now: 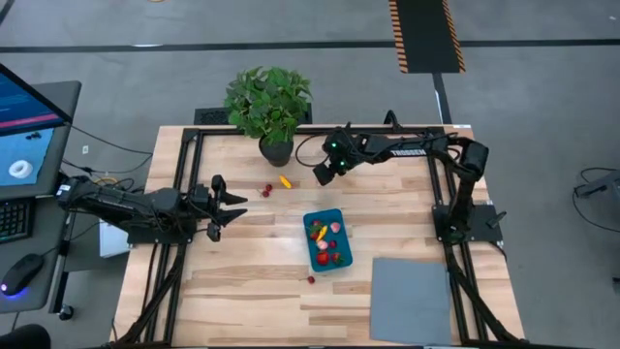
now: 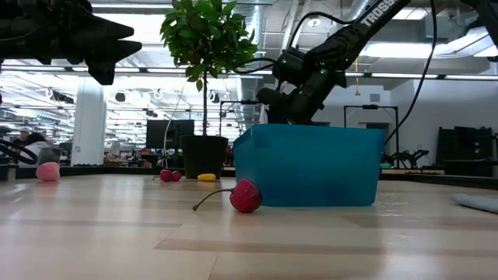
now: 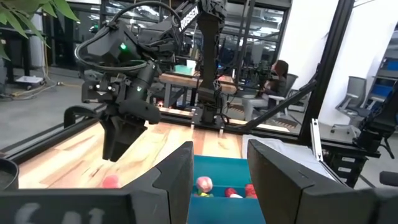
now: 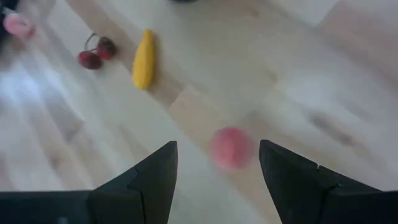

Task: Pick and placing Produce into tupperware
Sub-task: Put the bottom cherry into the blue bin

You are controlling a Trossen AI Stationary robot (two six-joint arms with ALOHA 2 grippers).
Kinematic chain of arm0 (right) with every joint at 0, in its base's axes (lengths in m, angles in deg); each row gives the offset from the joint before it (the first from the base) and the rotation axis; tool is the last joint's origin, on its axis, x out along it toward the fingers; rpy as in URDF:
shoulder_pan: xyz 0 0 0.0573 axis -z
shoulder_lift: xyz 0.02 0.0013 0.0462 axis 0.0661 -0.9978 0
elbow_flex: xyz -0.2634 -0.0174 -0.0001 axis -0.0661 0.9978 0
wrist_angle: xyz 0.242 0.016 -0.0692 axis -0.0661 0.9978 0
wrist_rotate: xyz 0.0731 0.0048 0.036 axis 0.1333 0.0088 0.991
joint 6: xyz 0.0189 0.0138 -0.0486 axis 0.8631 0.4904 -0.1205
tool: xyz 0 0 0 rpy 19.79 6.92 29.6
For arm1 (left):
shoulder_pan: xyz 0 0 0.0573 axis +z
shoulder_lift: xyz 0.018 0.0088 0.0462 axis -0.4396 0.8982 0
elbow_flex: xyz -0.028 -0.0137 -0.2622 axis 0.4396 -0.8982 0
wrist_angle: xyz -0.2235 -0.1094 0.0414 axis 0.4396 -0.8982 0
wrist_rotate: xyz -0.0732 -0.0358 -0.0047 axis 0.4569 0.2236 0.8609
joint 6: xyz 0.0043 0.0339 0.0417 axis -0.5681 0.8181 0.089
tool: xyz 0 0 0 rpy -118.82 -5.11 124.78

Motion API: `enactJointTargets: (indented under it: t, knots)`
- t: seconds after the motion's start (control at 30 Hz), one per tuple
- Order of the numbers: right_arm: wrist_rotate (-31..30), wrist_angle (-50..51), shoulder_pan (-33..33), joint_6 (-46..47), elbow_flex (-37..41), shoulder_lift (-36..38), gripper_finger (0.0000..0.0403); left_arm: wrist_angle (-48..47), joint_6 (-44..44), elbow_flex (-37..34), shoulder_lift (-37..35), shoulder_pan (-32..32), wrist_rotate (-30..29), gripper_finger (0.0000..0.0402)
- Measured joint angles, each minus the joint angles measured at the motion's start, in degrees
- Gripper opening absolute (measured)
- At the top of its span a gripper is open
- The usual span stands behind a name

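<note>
The teal-blue tub (image 1: 327, 254) stands mid-table with several red, pink and orange pieces inside (image 3: 204, 184). Loose pieces lie on the wood: a yellow one (image 1: 285, 180), a pair of cherries (image 1: 267, 190), a stemmed red piece (image 1: 311, 279) near the tub's near corner, and a round pink piece (image 4: 231, 147). My right gripper (image 4: 217, 180) is open and hovers above the table beyond the tub; the pink piece lies below, between its fingers, untouched. My left gripper (image 1: 231, 206) is open and raised over the table's left part, pointing toward the tub.
A potted leafy plant (image 1: 269, 107) stands at the far edge, close beside my right gripper. A flat grey mat (image 1: 412, 299) lies at the near right corner. Another pink piece (image 2: 48, 171) lies far left. Bare wood lies left of and in front of the tub.
</note>
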Motion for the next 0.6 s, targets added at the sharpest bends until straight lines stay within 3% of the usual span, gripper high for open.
enactJointTargets:
  t: [0.13, 0.6]
  knots:
    - [4.6, 0.6, -0.4, 2.8, 0.0, 0.0, 0.0249, 0.0, -0.1, 0.0, 0.0, 0.0, 0.3, 0.0141]
    - [6.7, 5.9, 0.0, 9.7, 0.0, 0.1, 0.0249, 0.0, -1.2, 0.0, 0.0, 0.0, 1.1, 0.0141]
